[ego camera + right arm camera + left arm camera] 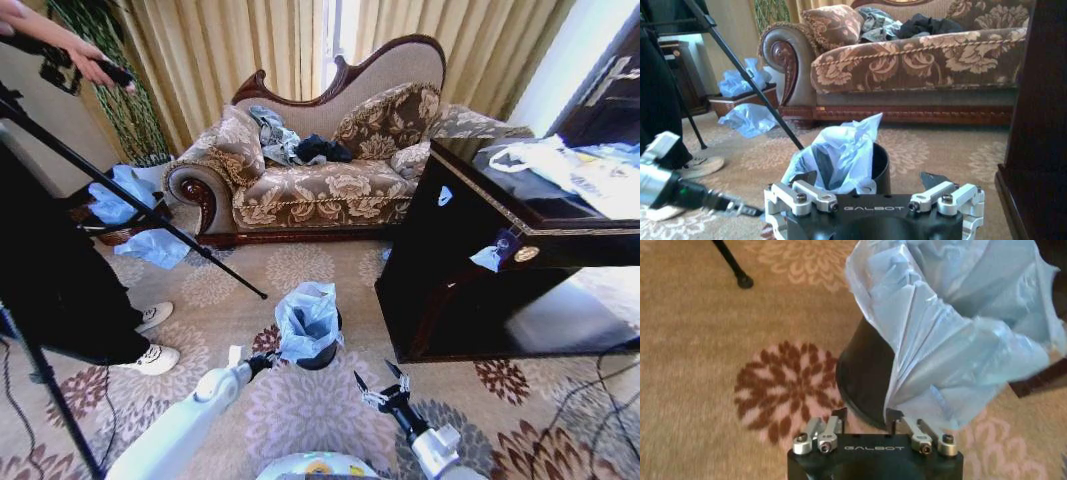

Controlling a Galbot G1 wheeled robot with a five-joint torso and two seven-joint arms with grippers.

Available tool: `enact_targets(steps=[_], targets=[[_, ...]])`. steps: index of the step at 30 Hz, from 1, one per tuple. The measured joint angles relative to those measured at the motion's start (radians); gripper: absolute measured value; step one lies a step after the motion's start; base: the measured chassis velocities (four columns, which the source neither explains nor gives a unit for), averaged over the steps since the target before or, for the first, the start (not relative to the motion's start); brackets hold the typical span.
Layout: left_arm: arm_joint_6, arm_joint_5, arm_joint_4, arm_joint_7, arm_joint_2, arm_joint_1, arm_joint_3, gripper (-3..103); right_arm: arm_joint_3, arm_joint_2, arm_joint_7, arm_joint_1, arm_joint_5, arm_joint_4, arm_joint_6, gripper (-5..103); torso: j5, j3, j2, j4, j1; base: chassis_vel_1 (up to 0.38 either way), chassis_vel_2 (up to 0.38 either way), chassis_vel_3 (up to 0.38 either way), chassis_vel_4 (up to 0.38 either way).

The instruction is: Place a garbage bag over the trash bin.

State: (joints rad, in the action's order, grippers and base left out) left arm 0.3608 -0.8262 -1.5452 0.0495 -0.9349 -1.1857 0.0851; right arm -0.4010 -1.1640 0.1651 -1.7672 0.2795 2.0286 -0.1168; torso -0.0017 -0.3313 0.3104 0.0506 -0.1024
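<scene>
While the left gripper (867, 427) sits low against the near foot of the trash bin (863, 375), its fingers (830, 429) are spread apart with nothing between them; the dark wall of the bin and the hanging fold of the garbage bag (953, 340) lie just beyond their tips. The right gripper (382, 385) waits a little off from the bin on the robot's side, its fingers (933, 180) also wide apart and holding nothing.

The bag is stuffed partly into the bin and billows up above the rim (881, 160), draped down only on the side toward the left gripper. The opposite rim is bare.

What could go wrong, as I judge it: the film is thin and slack, so a pinch near the bin's foot may catch only a loose fold, and a pull from there could drag the whole bag out instead of spreading it over the rim. The bin looks light and stands free on the carpet (713, 350), so a sideways nudge from either gripper may tip it or slide it away. Closing on the bin wall together with the film could tear the plastic.

Counted: one black bin, one pale blue bag in it, two grippers. Beyond the bin stand one sofa (320, 170) and one dark cabinet (480, 270).
</scene>
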Motion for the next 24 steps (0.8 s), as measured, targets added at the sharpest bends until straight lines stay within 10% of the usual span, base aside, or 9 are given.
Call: enact_targets(steps=[15, 24], targets=[[-0.128, 0.055, 0.094, 0.002, -0.055, 0.046, -0.009, 97, 0.003, -0.021, 0.009, -0.026, -0.026, -0.004, -0.020, 100, 0.0004, 0.000, 0.000, 0.0003, 0.000, 0.000, 0.000, 0.000, 0.000], [-0.140, 0.041, 0.041, 0.010, -0.037, 0.000, 0.008, 100, 0.004, -0.013, 0.008, -0.023, -0.025, 0.007, -0.015, 100, 0.0009, 0.000, 0.000, 0.0003, 0.000, 0.000, 0.000, 0.000, 0.000]])
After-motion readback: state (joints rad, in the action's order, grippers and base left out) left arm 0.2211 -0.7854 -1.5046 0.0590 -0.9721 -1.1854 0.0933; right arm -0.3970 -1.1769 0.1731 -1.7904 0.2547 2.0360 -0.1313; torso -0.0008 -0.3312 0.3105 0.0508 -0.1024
